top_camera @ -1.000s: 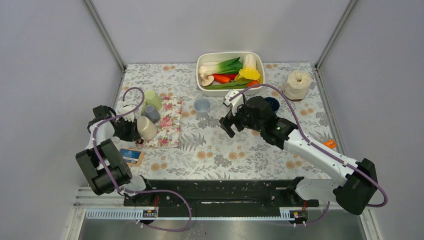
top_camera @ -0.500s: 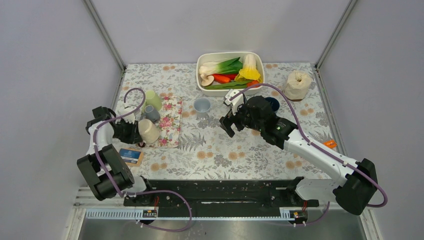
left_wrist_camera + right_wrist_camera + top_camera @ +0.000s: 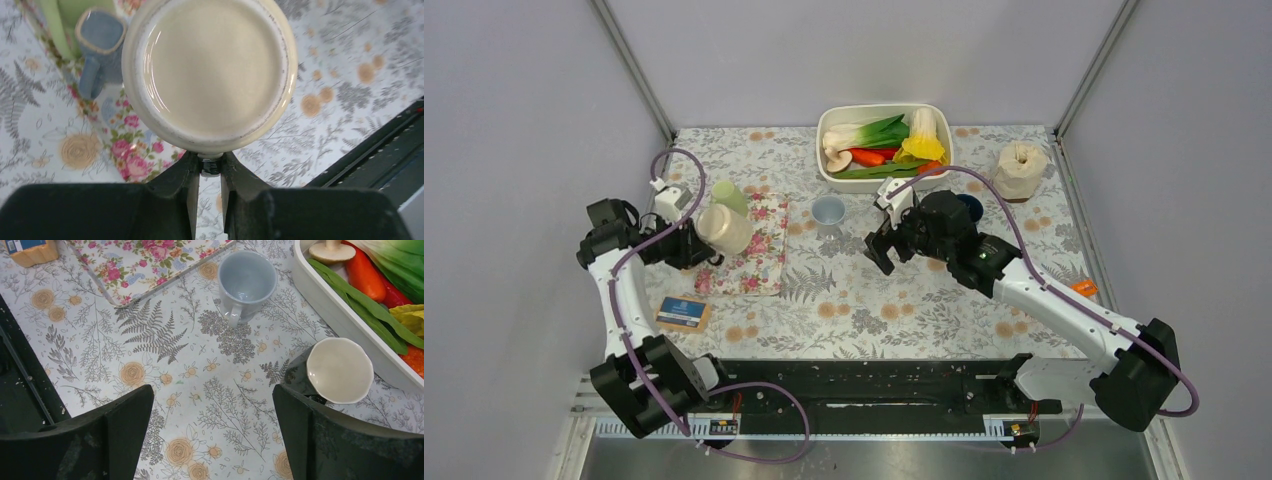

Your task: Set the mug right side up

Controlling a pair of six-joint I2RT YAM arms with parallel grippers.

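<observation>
Glazed cream stoneware, round and glossy with a faint speckled brown edge: that is the cream mug, and it hangs clear of the bench, pinched by the left pincer. From the wrist, the mug turns a shallow, rimmed round face back toward the pincer. The two black fingers are squeezed almost together on a small part at its near edge. Whether that face is base or mouth I cannot tell.

The left arm comes in from the side, its forearm crossing the bench edge and its wrist turned so the pincer points sideways. Below the mug lies a flat flowered tray. Past the fingertips on that tray stand a small blue jug with a squarish mouth and a pale green cup.

The right arm stretches out over the middle of the bench, with the right pincer aimed more sideways than down and its jaws spread wide. Ahead of it a grey-blue mug stands upright on the leaf-printed cloth. Off to one side a dark mug with a cream inside stands, just beside a white tub of vegetables.
</observation>
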